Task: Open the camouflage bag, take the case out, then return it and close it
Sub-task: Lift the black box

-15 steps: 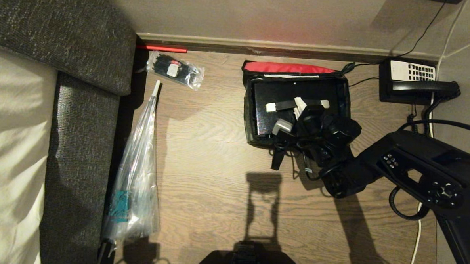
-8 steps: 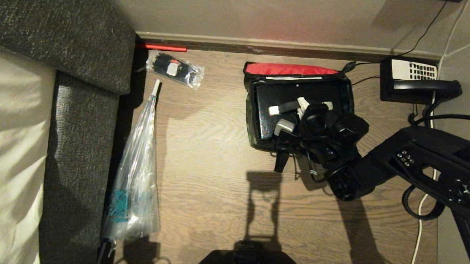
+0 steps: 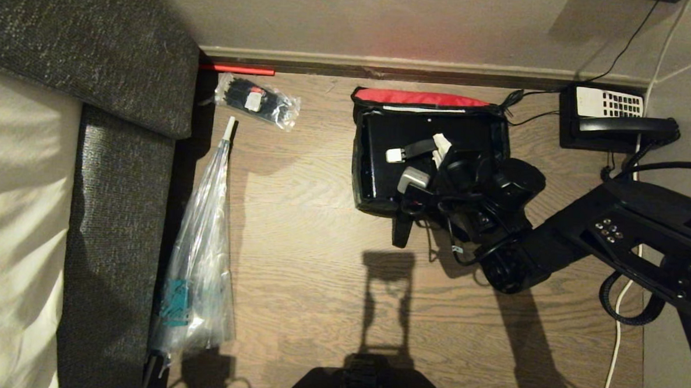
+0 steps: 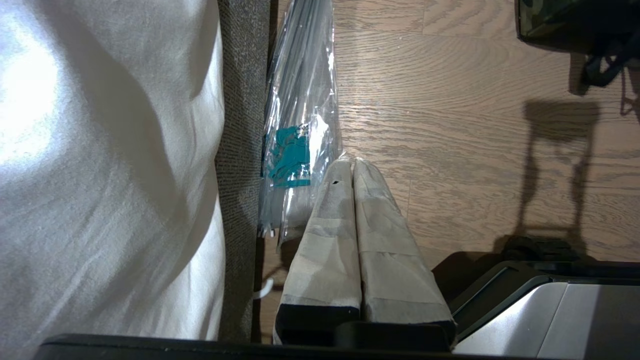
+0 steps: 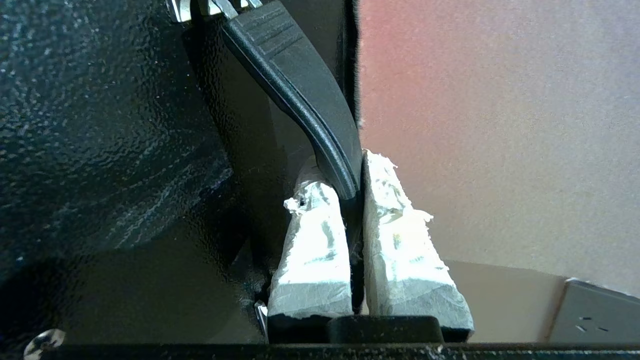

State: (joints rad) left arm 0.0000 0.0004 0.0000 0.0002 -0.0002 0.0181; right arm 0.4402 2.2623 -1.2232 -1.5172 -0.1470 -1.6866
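Black case (image 3: 400, 144) sits inside the open camouflage bag (image 3: 364, 203) on the wood floor (image 3: 319, 263) by the wall, red lid lining up at the back, phone (image 3: 608, 118) to its right. R gripper (image 5: 355, 200) is over the case w/ both taped fingers pinched tight on the strap handle (image 5: 300, 85). L gripper (image 4: 354, 167) is parked high above the floor near the clear umbrella, fingers pressed together, nothing in them.
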